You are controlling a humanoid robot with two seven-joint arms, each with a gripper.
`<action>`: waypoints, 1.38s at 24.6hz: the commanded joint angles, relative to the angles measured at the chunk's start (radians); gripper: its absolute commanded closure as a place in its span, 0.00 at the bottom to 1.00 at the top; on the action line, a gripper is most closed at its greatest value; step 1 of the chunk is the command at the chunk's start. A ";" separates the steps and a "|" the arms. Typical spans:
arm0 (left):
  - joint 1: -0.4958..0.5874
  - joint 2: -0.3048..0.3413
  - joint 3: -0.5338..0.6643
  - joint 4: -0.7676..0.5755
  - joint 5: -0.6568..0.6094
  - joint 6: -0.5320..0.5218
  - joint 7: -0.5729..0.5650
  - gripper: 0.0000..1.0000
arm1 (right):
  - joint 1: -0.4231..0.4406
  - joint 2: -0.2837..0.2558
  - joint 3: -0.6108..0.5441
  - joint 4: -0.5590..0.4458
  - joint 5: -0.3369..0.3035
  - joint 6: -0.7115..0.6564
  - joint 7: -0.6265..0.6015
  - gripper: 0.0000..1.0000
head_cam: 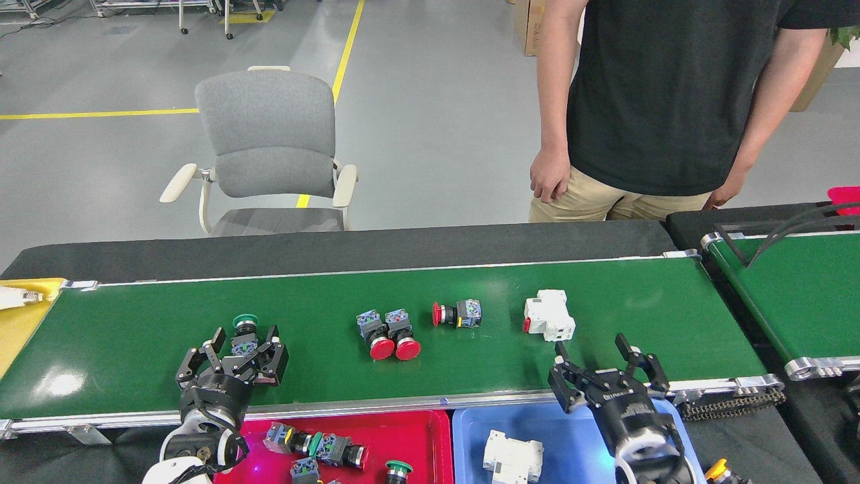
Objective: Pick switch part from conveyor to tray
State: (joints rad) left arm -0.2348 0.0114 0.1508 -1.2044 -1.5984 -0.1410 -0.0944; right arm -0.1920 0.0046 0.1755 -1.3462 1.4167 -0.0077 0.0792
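Note:
The long green conveyor (pixel 168 306) carries several switch parts. A green-capped push button (pixel 244 325) lies at the left, and my left gripper (pixel 234 352) stands open around its near end. Two red mushroom buttons (pixel 388 334) lie side by side mid-belt, with a third red button (pixel 457 314) on its side to their right. A white breaker (pixel 549 315) sits further right. My right gripper (pixel 606 366) is open just in front of the breaker, apart from it. The red tray (pixel 423 437) holds several buttons. The blue tray (pixel 571 444) holds a white breaker (pixel 512 456).
A person (pixel 665 107) stands behind the belt at the right, hands hanging. A grey chair (pixel 269 148) stands behind the left half. A yellow tray (pixel 20 323) with a light bulb (pixel 17 296) is at the far left. A second green belt (pixel 799 289) with black cables lies at the right.

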 commanded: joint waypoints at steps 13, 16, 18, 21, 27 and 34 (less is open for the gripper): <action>0.255 0.009 -0.126 -0.374 0.089 -0.644 0.007 0.35 | -0.126 0.015 0.059 0.174 -0.002 0.095 -0.003 0.76; 0.301 0.004 -0.134 -0.409 0.089 -0.644 0.009 0.00 | -0.124 0.006 0.059 0.163 -0.007 0.086 -0.006 0.91; 0.313 0.007 -0.149 -0.412 0.089 -0.644 0.009 0.00 | -0.115 0.005 0.059 0.144 -0.008 0.063 -0.007 0.96; 0.316 -0.005 -0.122 -0.429 0.091 -0.569 0.012 0.00 | -0.010 -0.040 0.036 -0.027 -0.016 0.014 -0.027 0.97; 0.336 0.002 -0.025 -0.435 0.094 -0.025 0.019 0.00 | 0.450 -0.216 -0.088 -0.426 -0.143 -0.155 -0.107 0.00; 0.365 0.004 -0.008 -0.445 0.087 -0.026 0.016 0.00 | 0.451 -0.186 -0.206 -0.409 -0.148 -0.150 -0.148 0.00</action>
State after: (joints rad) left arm 0.1390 0.0112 0.1489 -1.6323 -1.5090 -0.1738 -0.0839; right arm 0.2767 -0.1890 -0.0070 -1.7432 1.2716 -0.1549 -0.0557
